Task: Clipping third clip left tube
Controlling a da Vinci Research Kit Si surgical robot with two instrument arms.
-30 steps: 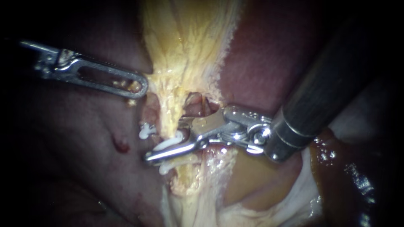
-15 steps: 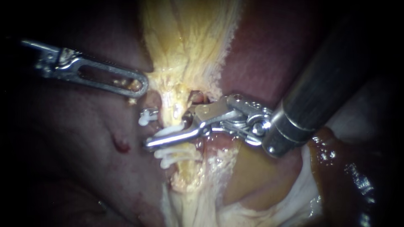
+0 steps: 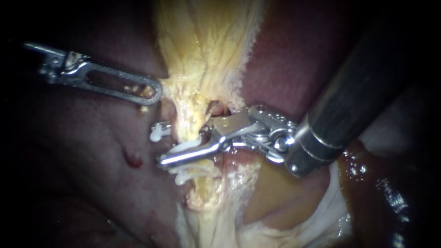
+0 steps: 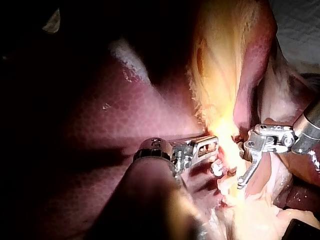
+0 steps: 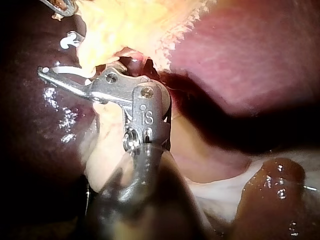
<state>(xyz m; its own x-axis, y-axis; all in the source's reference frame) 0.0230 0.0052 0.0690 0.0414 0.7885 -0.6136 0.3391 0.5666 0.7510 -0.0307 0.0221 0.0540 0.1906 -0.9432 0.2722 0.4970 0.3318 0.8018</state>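
Clip point(image 3: 187, 146), white, lies between the jaws of the right instrument point(image 3: 164, 159). The jaws are closed down on it with almost no gap left. It sits across the left tube point(image 3: 184, 126), just where the tube comes out of the yellow tissue point(image 3: 202, 55). Two more white clips sit on the same tube, one just to the far side point(image 3: 157, 132) and one just to the near side point(image 3: 187, 174). The left instrument point(image 3: 154, 94) has its jaws shut on the edge of the yellow tissue at the left.

Several things could go wrong from here. The jaw tips are partly hidden, so the clip may take only part of the tube, or catch fat and fail to lock. It could also foul the neighbouring clips, which sit very close. If the left hold slipped, the tube would slacken.

No brand or label can be read; the only marks are stamped on the right instrument's metal wrist.
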